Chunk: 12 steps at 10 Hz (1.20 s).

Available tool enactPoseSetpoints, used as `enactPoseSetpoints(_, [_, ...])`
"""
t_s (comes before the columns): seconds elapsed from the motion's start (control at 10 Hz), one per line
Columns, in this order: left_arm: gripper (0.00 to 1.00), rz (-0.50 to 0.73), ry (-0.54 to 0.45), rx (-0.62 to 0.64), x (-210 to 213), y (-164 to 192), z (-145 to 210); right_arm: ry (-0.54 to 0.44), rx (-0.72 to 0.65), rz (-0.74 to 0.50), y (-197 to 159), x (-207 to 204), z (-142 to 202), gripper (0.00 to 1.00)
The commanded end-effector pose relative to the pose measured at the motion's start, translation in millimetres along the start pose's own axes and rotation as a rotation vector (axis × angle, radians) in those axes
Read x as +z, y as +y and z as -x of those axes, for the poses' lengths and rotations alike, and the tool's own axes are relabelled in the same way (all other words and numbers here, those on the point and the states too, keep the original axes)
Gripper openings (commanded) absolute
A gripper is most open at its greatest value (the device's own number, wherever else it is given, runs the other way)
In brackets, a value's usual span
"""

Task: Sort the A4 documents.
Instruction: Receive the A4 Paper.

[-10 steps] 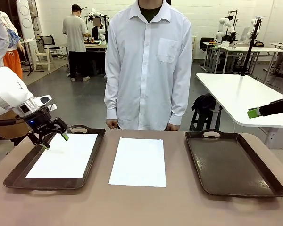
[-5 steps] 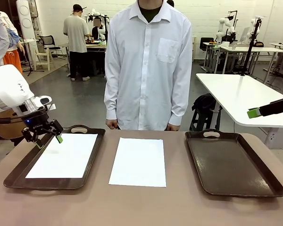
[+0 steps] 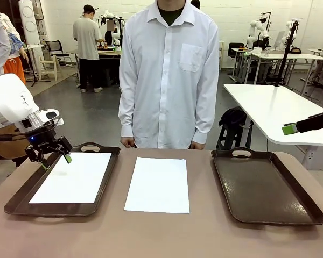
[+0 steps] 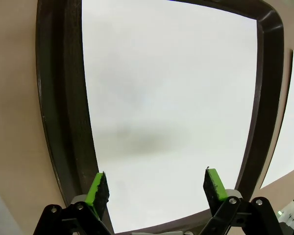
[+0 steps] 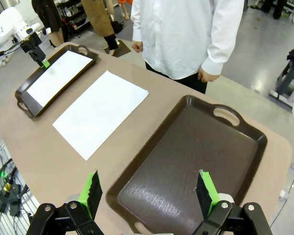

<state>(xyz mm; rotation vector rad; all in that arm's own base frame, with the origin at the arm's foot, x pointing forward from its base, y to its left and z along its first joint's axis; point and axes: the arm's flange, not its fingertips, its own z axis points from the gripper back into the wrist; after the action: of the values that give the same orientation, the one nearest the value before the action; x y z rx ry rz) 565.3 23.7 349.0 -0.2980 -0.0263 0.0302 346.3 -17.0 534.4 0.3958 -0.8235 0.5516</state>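
Left gripper [image 3: 56, 162]: spread wide, empty, over left tray's far corner.
Left tray [image 3: 16, 196]: holds one A4 document [image 3: 72, 177].
Table [image 3: 204, 236] middle: second A4 document [image 3: 159, 185], flat, uncovered.
Right tray [image 3: 269, 188]: bare.
Right gripper [image 5: 149, 192]: spread wide, empty.
Count: two documents, two trays.

First A4 document [image 3: 70, 177], second A4 document [image 3: 157, 184]: plain white (no print seen). Left tray [image 3: 21, 196], right tray [image 3: 269, 188]: dark brown. Desk [image 3: 161, 236] tan. Left hand [image 3: 56, 162], right hand [image 5: 149, 192]: black, green pads [image 4: 95, 191]. Shirt [image 3: 169, 75] white.
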Motion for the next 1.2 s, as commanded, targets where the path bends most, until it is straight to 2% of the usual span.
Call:
enactPoseSetpoints(0.0, [1.00,-0.020,-0.005,0.019,0.8,-2.4,-1.2,-0.005,-0.005,-0.015,-1.3,-2.2,0.8,1.00])
enactPoseSetpoints(0.5, [1.00,-0.020,-0.005,0.019,0.8,-2.4,-1.2,-0.005,-0.005,-0.015,-1.3,-2.2,0.8,1.00])
enactPoseSetpoints(0.6, [1.00,0.000,0.000,0.000,0.0,0.0,0.0,-0.005,-0.005,-0.015,-1.3,-2.2,0.8,1.00])
enactPoseSetpoints(0.7, [1.00,-0.058,-0.015,-0.069,5.7,-17.4,0.5,-0.005,-0.005,-0.015,-1.3,-2.2,0.8,1.00])
enactPoseSetpoints(0.8, [1.00,-0.080,-0.060,-0.122,22.7,-30.5,12.4,-0.005,-0.005,-0.015,-1.3,-2.2,0.8,1.00])
enactPoseSetpoints(1.0, [1.00,-0.066,-0.212,-0.183,83.3,-1.1,47.6,-0.005,-0.005,-0.015,-1.3,-2.2,0.8,1.00])
enactPoseSetpoints(1.1, [1.00,-0.030,-0.328,-0.194,114.7,17.1,71.3,-0.005,-0.005,-0.015,-1.3,-2.2,0.8,1.00])
